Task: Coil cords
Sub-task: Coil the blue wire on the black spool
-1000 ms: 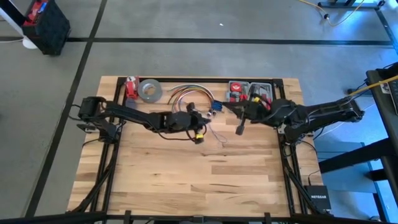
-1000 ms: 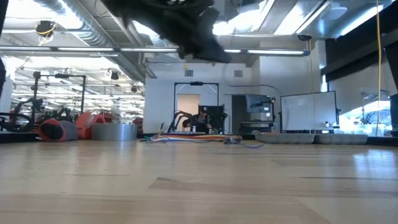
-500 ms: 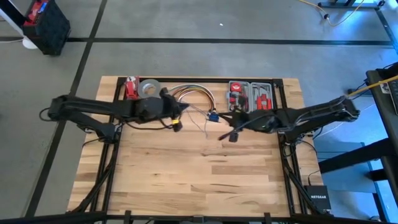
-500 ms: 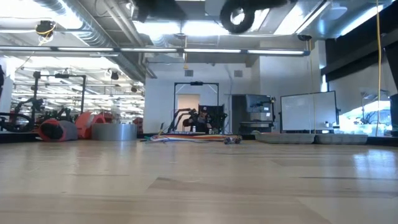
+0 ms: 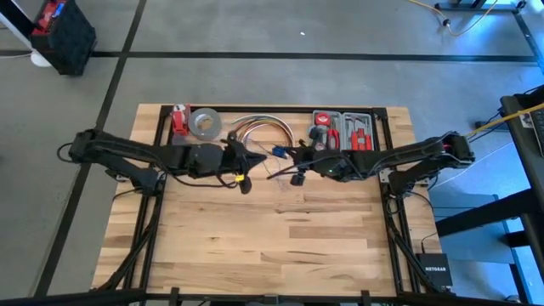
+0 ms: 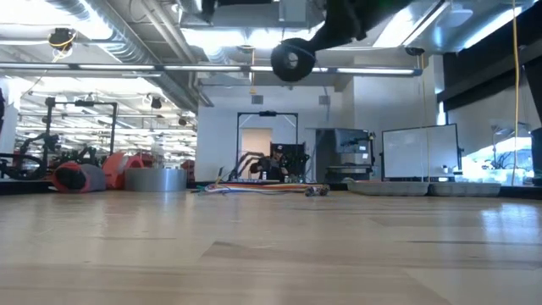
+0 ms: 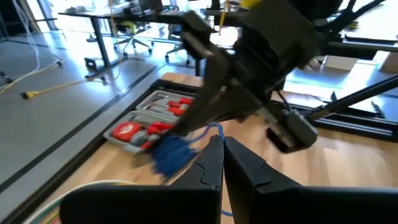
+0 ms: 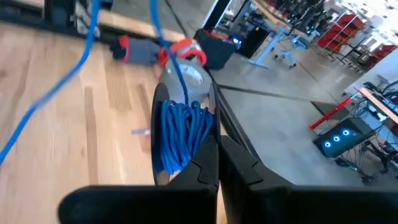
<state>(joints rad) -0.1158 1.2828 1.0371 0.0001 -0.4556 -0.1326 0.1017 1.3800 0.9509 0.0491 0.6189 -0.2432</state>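
The cord is thin and blue, with part of it gathered into a small blue coil (image 8: 183, 134), which also shows in the high view (image 5: 279, 151). Loose strands (image 8: 62, 81) run off from the coil. My right gripper (image 8: 214, 155) is shut on the coil's black spool above the table's far middle (image 5: 295, 163). My left gripper (image 7: 222, 148) faces it from the left, shut on a strand (image 5: 252, 158). Both grippers are well above the tabletop, and the low view shows an arm's underside (image 6: 292, 59) and the spool's round black end. My left gripper pinches a single blue strand (image 7: 214, 129) between its two fingertips. It comes nearly level from the table's left, and the strand runs on to the coil, clear of the table. My right gripper pinches the black rim of the spool that holds the blue coil (image 8: 186, 149), between its two fingers. It comes nearly level from the table's right. The coil is lifted clear and strands trail from it.
Along the far edge lie a grey tape roll (image 5: 204, 123), a red item (image 5: 179, 119), an arched bundle of coloured cables (image 5: 259, 127) and an open tool case (image 5: 344, 127). The bare wooden tabletop (image 5: 280, 229) stretches toward the near edge.
My left gripper has risen and drawn back toward the table's left and far edge, then come a little right again. My right gripper has sunk and moved left toward it. Both have stayed shut, and the blue coil now hangs between them.
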